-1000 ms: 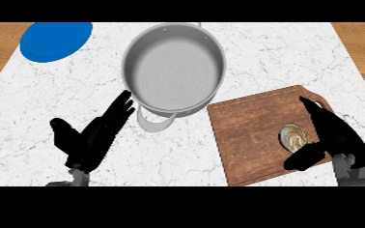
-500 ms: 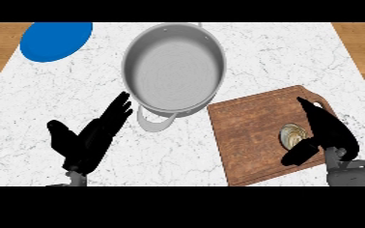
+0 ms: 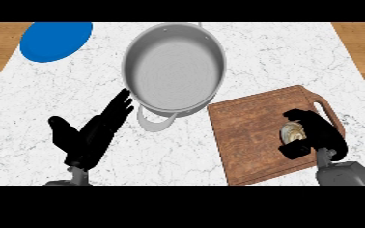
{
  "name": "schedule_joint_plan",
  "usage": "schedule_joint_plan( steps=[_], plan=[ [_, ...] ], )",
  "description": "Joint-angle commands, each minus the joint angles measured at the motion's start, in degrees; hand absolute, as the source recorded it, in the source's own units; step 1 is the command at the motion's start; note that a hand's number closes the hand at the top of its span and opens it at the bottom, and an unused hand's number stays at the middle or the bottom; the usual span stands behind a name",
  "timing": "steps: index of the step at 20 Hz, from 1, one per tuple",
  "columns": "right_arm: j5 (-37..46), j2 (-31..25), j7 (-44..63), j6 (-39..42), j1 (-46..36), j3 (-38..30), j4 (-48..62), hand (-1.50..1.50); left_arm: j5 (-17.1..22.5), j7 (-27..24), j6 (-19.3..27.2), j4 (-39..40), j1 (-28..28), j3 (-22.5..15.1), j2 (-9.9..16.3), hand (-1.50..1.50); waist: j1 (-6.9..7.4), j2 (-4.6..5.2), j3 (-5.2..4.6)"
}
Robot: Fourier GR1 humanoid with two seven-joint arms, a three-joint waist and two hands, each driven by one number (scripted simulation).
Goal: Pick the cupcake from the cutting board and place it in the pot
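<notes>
A pale cupcake sits on the right part of the brown cutting board. My right hand is curled round it, fingers arching over its top and thumb below, hiding much of it. The grey metal pot stands empty at the upper middle of the counter, left of the board, one handle pointing toward me. At the lower left my left hand rests open, fingers pointing up toward the pot.
A blue plate lies at the counter's far left corner. The marble counter ends in wooden strips at the left and right edges. The board's handle points to the upper right.
My right hand has curled its fingers down over the cupcake, closing round it. The left hand has stayed in about the same place, staying open.
</notes>
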Motion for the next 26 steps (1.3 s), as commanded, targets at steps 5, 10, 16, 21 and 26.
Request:
schedule_joint_plan(
  steps=[5,10,16,21,26],
  plan=[
    [2.8,3.9,-6.4,0.2,-2.5,-0.1,2.3,1.5,-1.2,1.4,-0.1,-2.4,2.2,-1.2,-1.6,0.0,0.1,0.0,0.0],
    [8.0,5.9,-9.5,-2.3,-0.4,1.9,2.3,1.5,-0.6,0.9,-2.3,-1.3,2.0,1.5,-0.1,0.0,0.09,-0.02,0.0],
    [17.3,14.7,0.4,-4.1,7.3,18.9,-8.4,1.5,-1.0,0.7,-1.4,0.5,-1.5,2.4,-0.4,0.0,-0.23,-0.08,-0.02],
    [21.9,13.8,3.1,-2.6,9.4,21.8,-14.9,1.5,2.2,1.4,-4.4,0.0,-0.2,5.4,1.4,0.0,-0.18,-0.06,-0.01],
    [29.7,14.0,9.3,-3.7,10.7,25.2,-22.3,1.5,-1.2,-0.3,-2.3,-0.4,2.0,2.2,-1.4,0.0,-0.34,-0.11,-0.02]
  ],
)
